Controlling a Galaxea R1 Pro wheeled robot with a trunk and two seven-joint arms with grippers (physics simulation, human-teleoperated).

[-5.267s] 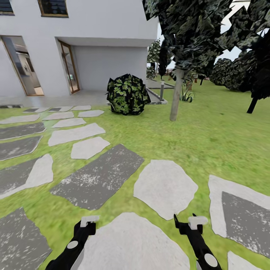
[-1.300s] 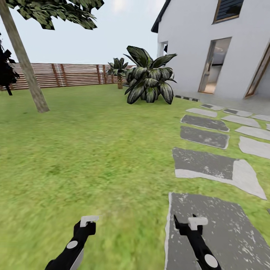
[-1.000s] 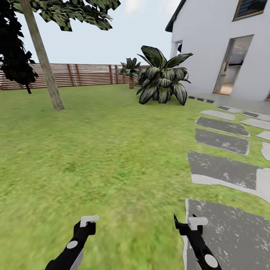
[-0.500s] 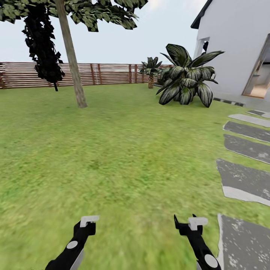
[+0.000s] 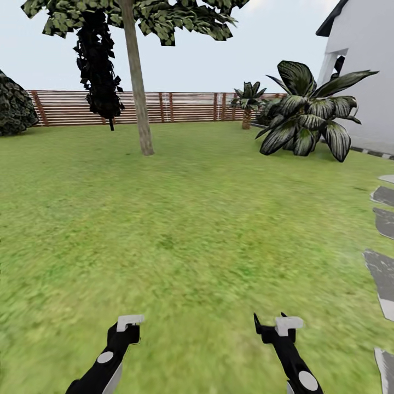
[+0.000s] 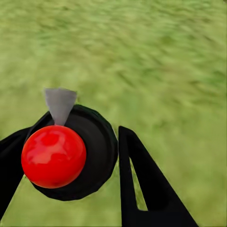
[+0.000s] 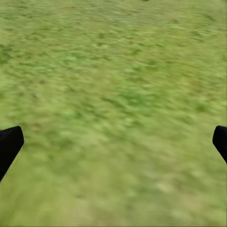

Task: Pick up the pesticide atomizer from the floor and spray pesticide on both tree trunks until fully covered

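Both grippers hang low and forward over the lawn, carried rather than working. Left gripper (image 5: 130, 319): pale pads at the tip, nothing visible between them in the head view; the left wrist view shows a red ball (image 6: 53, 156) set in a black round housing (image 6: 97, 146) close to the lens, with a dark finger (image 6: 137, 184) on each side of it, so the jaws are holding the atomizer. Right gripper (image 5: 276, 324): in the right wrist view its two dark fingertips (image 7: 9, 144) sit at opposite edges with bare grass between, so it is spread wide and empty. Floor (image 5: 186, 230): blurry green grass in every view; no pesticide atomizer can be made out on it. Further out, one tree trunk (image 5: 138, 93), pale and mottled, leans slightly under jagged dark foliage, well apart from the robot. Just beside it, a thin all-black tree (image 5: 98, 65). Slatted brown fence (image 5: 180, 106) behind; striped palm (image 5: 306, 117) and white house wall (image 5: 372, 71) to the right; stepping stones (image 5: 383, 273) at the right edge. Judgement: atomizer already held in the left gripper, turning toward the trees.
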